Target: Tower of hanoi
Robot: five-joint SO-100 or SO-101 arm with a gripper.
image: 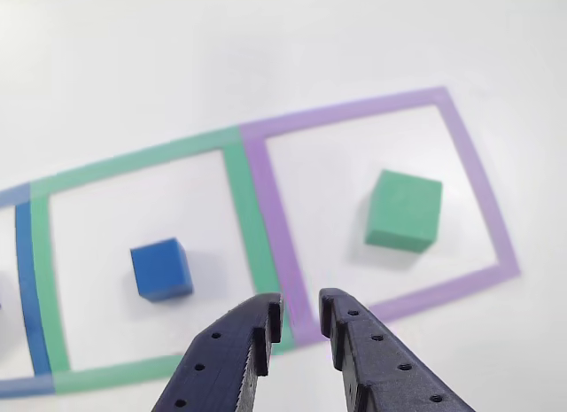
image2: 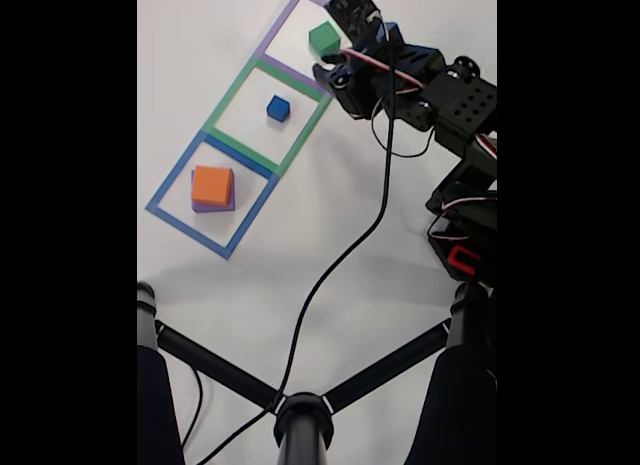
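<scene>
The fingers [image: 266, 337] of the gripper [image: 299, 319] stood slightly parted and held nothing, hovering above the tape between two squares on the white tabletop [image: 177, 66]. Ahead and left of them in the other view sat the blue cube [image: 162, 268]; ahead and right, the green cube [image: 404, 210]. Farthest off, the fixed view showed an orange block [image2: 211, 184] atop a purple one [image2: 210, 205].

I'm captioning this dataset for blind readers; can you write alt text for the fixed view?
A dark robot arm reaches over a white table toward three taped squares in a diagonal row. The purple square holds a green cube, the green square a blue cube, and the blue square an orange block stacked on a purple one.
</scene>
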